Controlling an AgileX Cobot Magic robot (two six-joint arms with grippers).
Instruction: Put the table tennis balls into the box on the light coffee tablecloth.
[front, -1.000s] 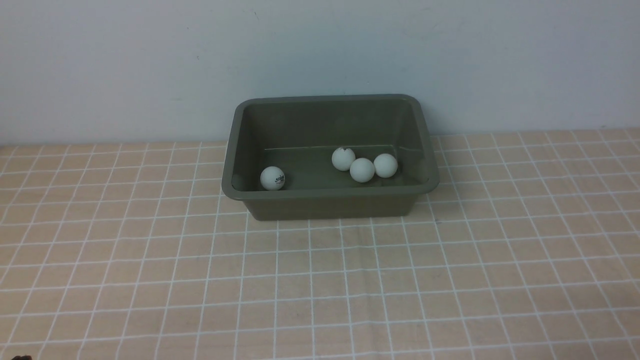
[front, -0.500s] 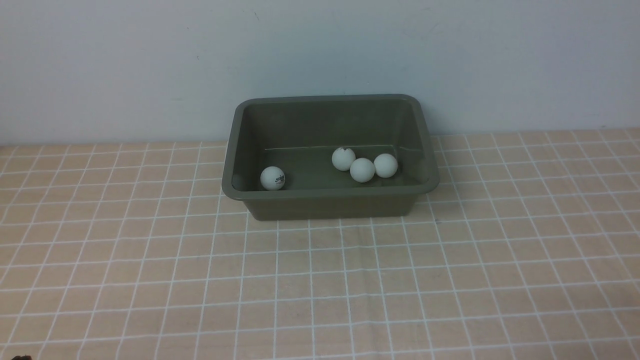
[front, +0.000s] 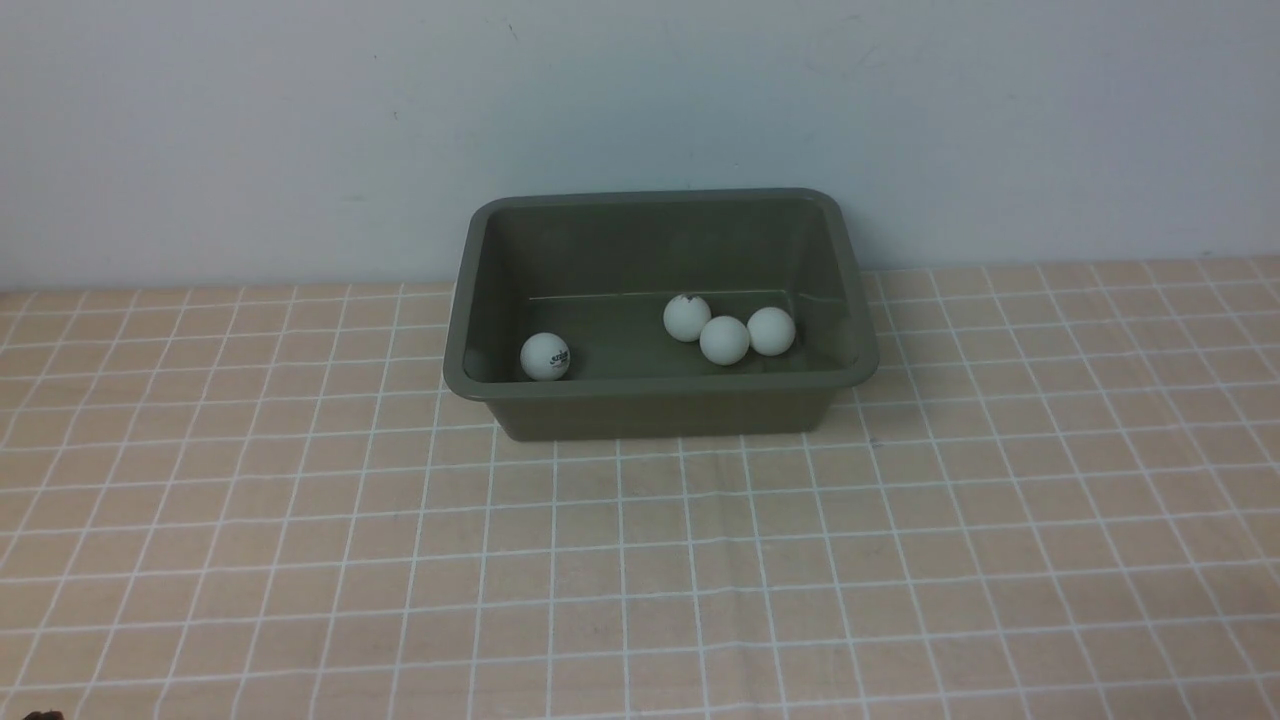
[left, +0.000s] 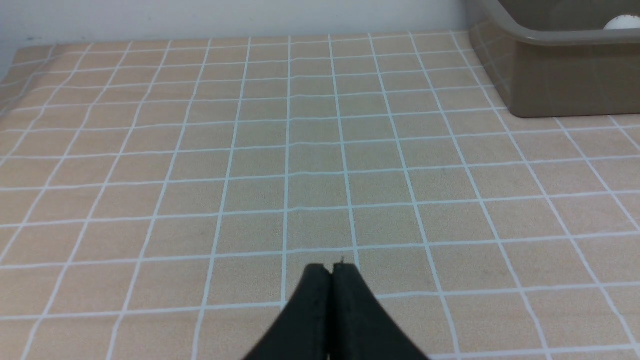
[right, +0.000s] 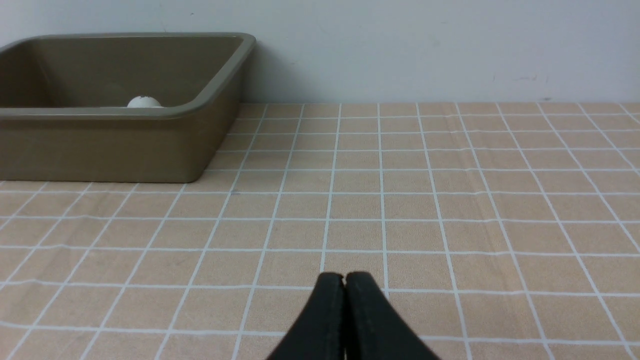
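Left gripper (left: 331, 270) pressed together, holding nothing, low over light coffee tablecloth (front: 640, 560). Right gripper (right: 344, 278) likewise closed and unladen. Box (front: 660, 398) ahead of both grippers, well apart. Four table tennis balls (front: 724, 339) inside box (three clustered, one (front: 545, 356) alone at near-left corner).

Illumination is even, diffuse and moderately bright in all 3 views. Shadows are soft: a faint one on the wall (front: 900, 230) beside the box (front: 660, 400). No glare. Focus is sharp; the front view carries a slightly bluish cast.
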